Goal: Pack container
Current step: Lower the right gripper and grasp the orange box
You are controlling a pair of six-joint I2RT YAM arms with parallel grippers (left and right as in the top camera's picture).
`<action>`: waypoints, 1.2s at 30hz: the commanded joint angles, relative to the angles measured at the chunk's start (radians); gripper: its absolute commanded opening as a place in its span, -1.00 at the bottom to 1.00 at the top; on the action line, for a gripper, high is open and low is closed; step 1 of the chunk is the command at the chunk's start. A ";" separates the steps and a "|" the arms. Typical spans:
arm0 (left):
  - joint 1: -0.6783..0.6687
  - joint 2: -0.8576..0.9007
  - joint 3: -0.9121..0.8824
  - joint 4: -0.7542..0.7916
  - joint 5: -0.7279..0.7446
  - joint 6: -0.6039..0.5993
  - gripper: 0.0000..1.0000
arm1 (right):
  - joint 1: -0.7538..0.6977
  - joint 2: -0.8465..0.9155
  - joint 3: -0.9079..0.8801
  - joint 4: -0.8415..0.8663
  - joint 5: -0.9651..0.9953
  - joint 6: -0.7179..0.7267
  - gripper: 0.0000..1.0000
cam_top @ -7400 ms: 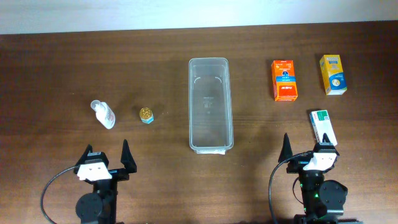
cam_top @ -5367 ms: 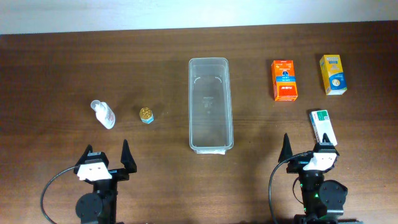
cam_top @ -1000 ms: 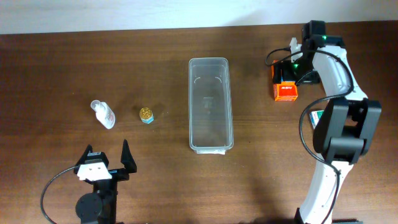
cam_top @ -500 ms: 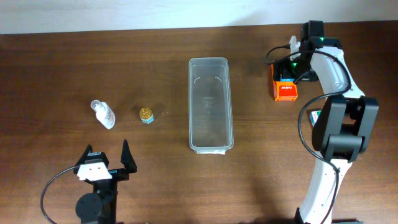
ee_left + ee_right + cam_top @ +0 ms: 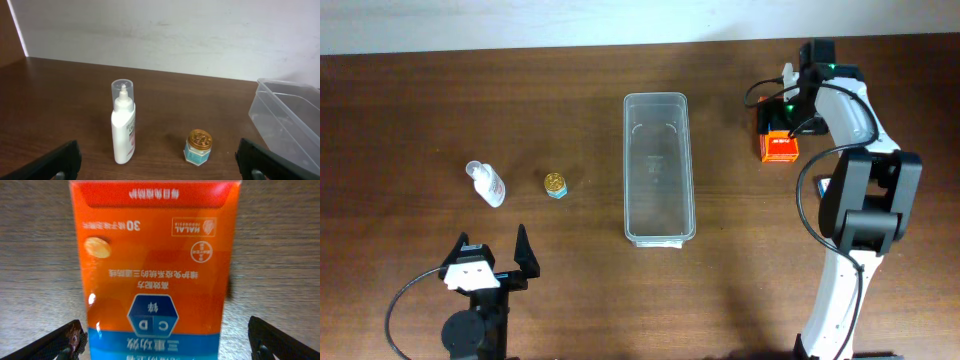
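**Hovering over the orange box (image 5: 780,148) with the right hand (image 5: 783,108) spread wide**

Seen from overhead, the clear container (image 5: 659,167) lies lengthwise in the middle of the table (image 5: 410,110), with nothing inside it. The right arm stretches to the far right part of the table, where its hand sits above the far end of the orange box, well apart from the container. The left hand (image 5: 490,262) rests at the near edge, fingers apart and holding nothing. A small spray bottle (image 5: 486,183) lies to the left of the container, and a little gold-lidded jar (image 5: 555,184) sits between the two.

From the left wrist, the bottle and the jar stand upright on the table. The container's end shows at the right edge. Both fingertips sit far apart in the lower corners.

From the right wrist, the orange box fills the frame, lying flat with its print upside down. One fingertip shows in each lower corner, on either side of the box. They are spread wide and not clamped on it.
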 commanded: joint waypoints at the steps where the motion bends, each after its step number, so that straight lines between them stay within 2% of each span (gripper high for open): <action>1: -0.004 -0.008 -0.005 -0.004 -0.007 -0.006 0.99 | -0.003 0.026 -0.012 0.003 0.009 0.002 0.94; 20: -0.004 -0.008 -0.005 -0.004 -0.007 -0.006 0.99 | 0.032 0.032 -0.012 0.023 0.010 -0.036 0.77; 30: -0.004 -0.008 -0.005 -0.004 -0.007 -0.006 0.99 | 0.029 0.053 -0.012 0.022 0.035 -0.036 0.77; 36: -0.004 -0.008 -0.005 -0.004 -0.007 -0.006 0.99 | 0.029 0.053 -0.012 0.022 0.035 -0.035 0.38</action>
